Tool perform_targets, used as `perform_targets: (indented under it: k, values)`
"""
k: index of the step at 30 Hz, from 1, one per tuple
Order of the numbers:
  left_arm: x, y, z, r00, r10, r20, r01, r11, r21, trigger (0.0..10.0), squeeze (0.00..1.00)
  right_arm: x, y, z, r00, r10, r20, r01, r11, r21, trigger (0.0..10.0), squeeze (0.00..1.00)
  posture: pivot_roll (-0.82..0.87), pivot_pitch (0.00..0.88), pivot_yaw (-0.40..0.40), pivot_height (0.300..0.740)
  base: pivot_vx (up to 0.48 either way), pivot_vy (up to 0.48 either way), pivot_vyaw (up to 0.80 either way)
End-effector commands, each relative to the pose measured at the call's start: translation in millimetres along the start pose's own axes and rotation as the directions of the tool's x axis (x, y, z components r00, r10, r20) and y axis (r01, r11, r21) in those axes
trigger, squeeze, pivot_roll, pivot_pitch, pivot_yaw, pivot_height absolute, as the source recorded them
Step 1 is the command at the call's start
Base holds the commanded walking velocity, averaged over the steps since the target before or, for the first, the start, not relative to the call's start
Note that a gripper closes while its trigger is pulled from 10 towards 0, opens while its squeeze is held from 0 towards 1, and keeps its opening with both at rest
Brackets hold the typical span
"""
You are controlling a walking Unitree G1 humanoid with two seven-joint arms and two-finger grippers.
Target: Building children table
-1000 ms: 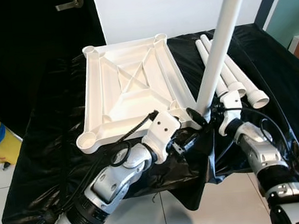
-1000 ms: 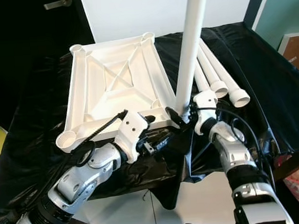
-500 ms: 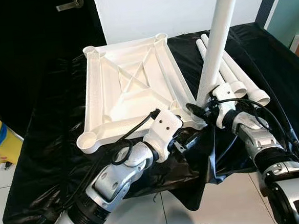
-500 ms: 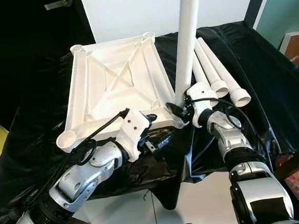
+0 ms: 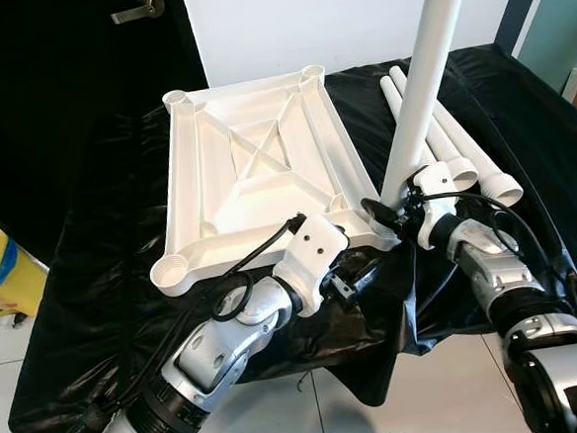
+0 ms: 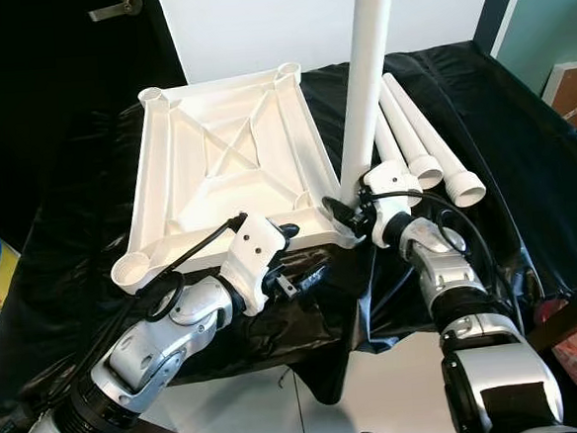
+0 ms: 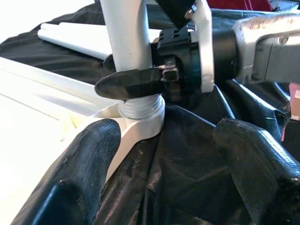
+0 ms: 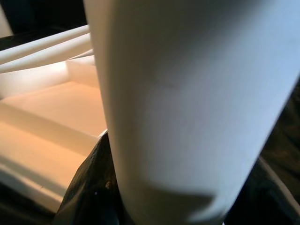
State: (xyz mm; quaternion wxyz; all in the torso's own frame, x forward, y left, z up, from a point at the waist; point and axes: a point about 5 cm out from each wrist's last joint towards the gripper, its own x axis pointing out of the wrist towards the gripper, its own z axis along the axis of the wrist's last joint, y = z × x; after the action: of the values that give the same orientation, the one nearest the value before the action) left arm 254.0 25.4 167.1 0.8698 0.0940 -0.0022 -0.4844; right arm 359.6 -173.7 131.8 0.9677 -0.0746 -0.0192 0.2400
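Note:
The white table top point(image 5: 256, 169) lies upside down on the black-covered table. One white leg point(image 5: 418, 88) stands nearly upright in the top's near right corner socket point(image 7: 140, 110). My right gripper point(image 5: 389, 214) is shut on this leg just above the socket; in the right wrist view the leg point(image 8: 187, 93) is very close. My left gripper point(image 5: 360, 271) hovers open at the top's front edge, just short of that corner. Its two fingers point(image 7: 89, 154) are spread apart and hold nothing.
Spare white legs point(image 5: 457, 150) lie side by side on the black cloth point(image 5: 105, 289) to the right of the top. A yellow object point(image 5: 5, 276) sits on the tiled floor at the left. The cloth hangs over the table's front edge.
My right arm has drawn in closer to the table corner, still gripping the leg, which has tilted slightly. The left arm has hardly moved.

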Motion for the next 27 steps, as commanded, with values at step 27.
perform_targets:
  k: [27]
  values:
    - [-0.9, -2.2, -5.5, 0.997, -0.070, -0.015, 0.070, 0.997, -0.010, 10.0, 0.00, -7.8, 40.4, -23.3, 0.816, -0.569, -0.101, 0.578, 0.795, 0.187, 10.0, 0.00, -0.06, 0.048, 0.034, 0.740, 0.000, 0.000, 0.00]
